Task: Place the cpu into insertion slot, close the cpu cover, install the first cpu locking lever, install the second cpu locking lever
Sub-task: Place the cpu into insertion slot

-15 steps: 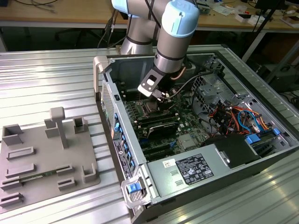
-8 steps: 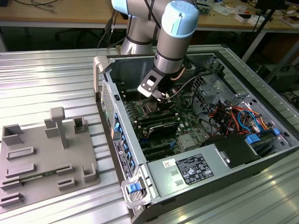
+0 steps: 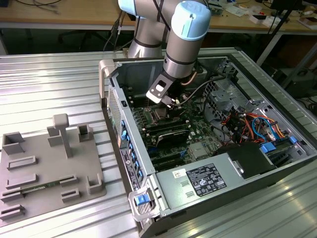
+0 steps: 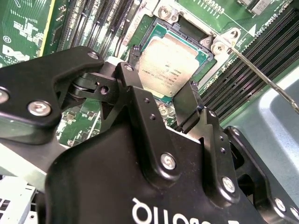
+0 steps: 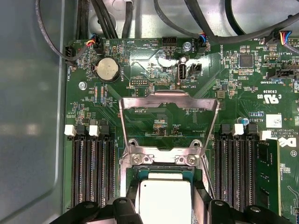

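The cpu [image 4: 168, 63] is a small square chip with a silver-tan top. It lies flat in the insertion slot on the green motherboard [image 5: 233, 98], also seen as cpu [image 5: 164, 200]. My gripper [image 4: 161, 81] is closed on it, with one black finger [image 4: 127, 72] on each side of the chip. The cpu cover [image 5: 124, 121], a thin silvery frame, stands swung up from its hinge beside the slot. A thin metal locking lever [image 4: 264, 79] sticks up beside the socket. In the exterior view the gripper [image 3: 168, 105] reaches down into the open computer case [image 3: 114, 79].
Black memory slots [image 5: 93, 168] flank the socket on both sides. Cables [image 3: 237, 124] and a power supply [image 3: 208, 178] fill the case toward the exterior view's right. A grey fixture plate [image 3: 49, 168] lies on the ribbed metal table at the exterior view's left.
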You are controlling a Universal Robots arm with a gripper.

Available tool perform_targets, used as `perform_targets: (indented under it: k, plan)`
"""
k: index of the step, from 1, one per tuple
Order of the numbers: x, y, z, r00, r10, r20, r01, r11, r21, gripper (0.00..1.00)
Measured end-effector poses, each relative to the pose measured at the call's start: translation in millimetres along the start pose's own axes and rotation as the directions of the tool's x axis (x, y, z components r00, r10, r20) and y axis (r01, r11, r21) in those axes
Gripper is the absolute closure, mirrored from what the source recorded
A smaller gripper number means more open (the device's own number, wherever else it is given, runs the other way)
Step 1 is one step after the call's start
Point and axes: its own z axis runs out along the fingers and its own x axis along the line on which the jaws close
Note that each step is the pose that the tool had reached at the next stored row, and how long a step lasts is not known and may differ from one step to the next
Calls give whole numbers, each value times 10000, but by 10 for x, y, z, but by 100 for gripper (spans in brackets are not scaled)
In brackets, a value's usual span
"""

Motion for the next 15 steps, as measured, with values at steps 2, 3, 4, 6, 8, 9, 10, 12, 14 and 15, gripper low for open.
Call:
perform_targets:
  k: [2, 3, 4, 6, 8, 9, 10, 12, 14, 15]
  plan:
    - [0, 0, 0, 10000, 0, 0, 0, 10000, 0, 46]
    - [0, 1, 0, 10000, 0, 0, 0, 10000, 0, 46]
    - [0, 1, 0, 10000, 0, 0, 0, 10000, 0, 46]
    - [0, 1, 0, 10000, 0, 1, 0, 10000, 0, 46]
    - [0, 1, 0, 10000, 0, 0, 0, 10000, -1, 45]
    - [0, 1, 0, 10000, 0, 0, 0, 10000, -1, 45]
    - [39, 5, 7, 9999, 113, 7, -113, 9999, -3, 38]
    - [60, 11, 41, 9998, 193, -46, -193, 9998, -4, 25]
    - [92, 13, 47, 9998, 215, -43, -215, 9998, -2, 25]
    - [95, 14, 47, 9997, 224, -44, -225, 9997, -3, 25]
